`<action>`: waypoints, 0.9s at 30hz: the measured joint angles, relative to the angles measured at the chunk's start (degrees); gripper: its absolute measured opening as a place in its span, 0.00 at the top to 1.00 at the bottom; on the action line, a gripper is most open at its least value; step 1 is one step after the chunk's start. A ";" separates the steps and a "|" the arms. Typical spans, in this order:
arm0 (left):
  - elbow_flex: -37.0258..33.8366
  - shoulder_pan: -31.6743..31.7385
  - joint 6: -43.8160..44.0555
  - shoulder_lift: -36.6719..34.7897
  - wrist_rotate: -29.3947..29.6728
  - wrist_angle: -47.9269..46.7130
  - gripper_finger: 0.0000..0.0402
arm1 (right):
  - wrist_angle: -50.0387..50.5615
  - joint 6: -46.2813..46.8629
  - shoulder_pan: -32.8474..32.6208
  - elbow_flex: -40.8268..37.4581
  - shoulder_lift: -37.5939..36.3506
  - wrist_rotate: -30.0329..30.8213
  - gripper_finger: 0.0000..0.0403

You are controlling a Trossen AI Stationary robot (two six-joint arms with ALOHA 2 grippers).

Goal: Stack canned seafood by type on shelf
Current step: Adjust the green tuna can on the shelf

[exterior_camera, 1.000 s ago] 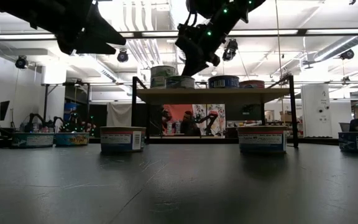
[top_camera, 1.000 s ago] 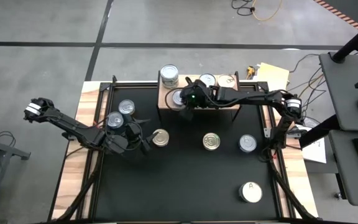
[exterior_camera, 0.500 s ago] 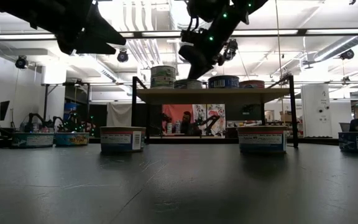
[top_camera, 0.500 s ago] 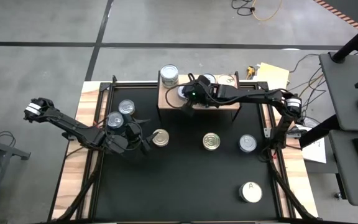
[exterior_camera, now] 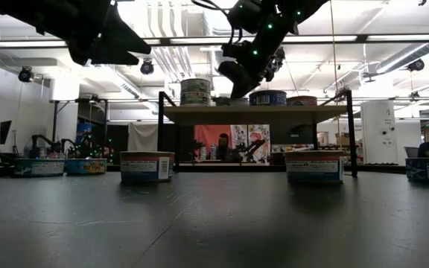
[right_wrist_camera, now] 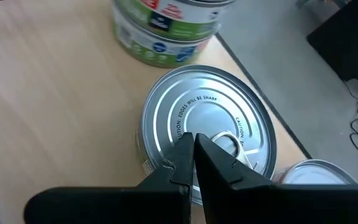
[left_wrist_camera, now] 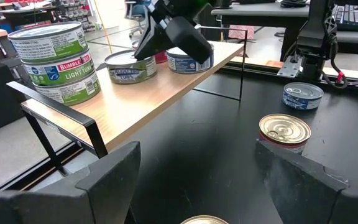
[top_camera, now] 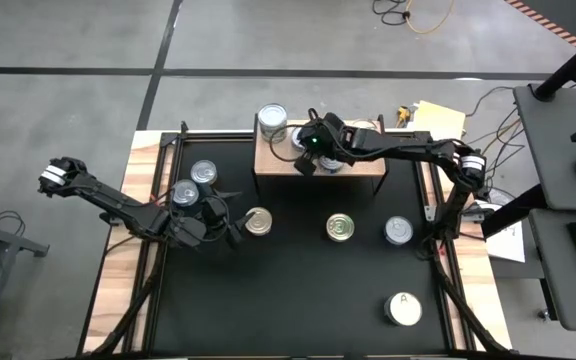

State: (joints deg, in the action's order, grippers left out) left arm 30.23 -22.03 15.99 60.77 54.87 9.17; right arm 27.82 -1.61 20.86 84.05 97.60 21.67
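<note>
1. We could not make out the can under the right gripper (top_camera: 308, 160) from above; the arm hid most of it and the shelf's (top_camera: 273, 165) middle.
2. In the right wrist view the gripper (right_wrist_camera: 193, 149) had its fingers pressed together, holding nothing, tips over a silver can (right_wrist_camera: 207, 134) on the shelf board.
3. The left gripper (top_camera: 230, 232) stood wide apart and empty above the table (top_camera: 288, 300), just beside a gold can (top_camera: 258, 221).
4. Shelf count from the left wrist view: a green stack (left_wrist_camera: 58, 59) of three, then two single cans clear, with a third barely showing behind the right gripper.
5. Table count from above: six cans. Two lay by the left arm, one partly covered by it; two gold ones near mid-table; one silver can (top_camera: 398, 230) at right; and the white "A" can (top_camera: 403, 308) near the front.
</note>
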 joint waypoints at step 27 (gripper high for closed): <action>-0.02 -0.02 0.00 0.00 0.00 0.00 0.25 | -6.15 -2.95 1.69 -0.02 -1.91 0.92 0.98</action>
State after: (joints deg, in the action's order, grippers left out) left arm 30.22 -22.04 15.99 60.77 54.87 9.17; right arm 21.68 -4.56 22.55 84.03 95.70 22.59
